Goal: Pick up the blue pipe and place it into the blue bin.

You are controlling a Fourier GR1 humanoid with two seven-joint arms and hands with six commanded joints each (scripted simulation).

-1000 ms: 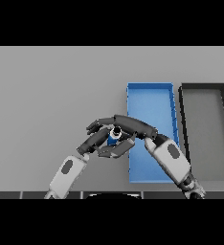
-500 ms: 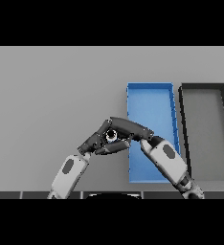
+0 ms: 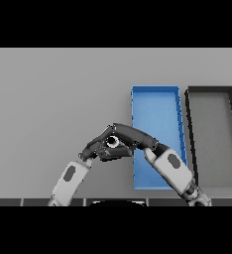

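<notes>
Head view
Table point(image 3: 48, 99): grey, carries all items.
Blue bin point(image 3: 157, 119): long open tray, at 3 o'clock of the joined hands, its left wall just beside them.
Black bin point(image 3: 212, 134): like tray, at 3 o'clock of the blue bin, alongside it.
Blue pipe point(image 3: 111, 143): only a small pale round end shows, enclosed between both hands, left of the blue bin, outside it.
Left hand point(image 3: 99, 148): fingers curled about the pipe from 8 o'clock.
Right hand point(image 3: 133, 136): fingers bent over the pipe from 3 o'clock, meeting the left hand.
</notes>
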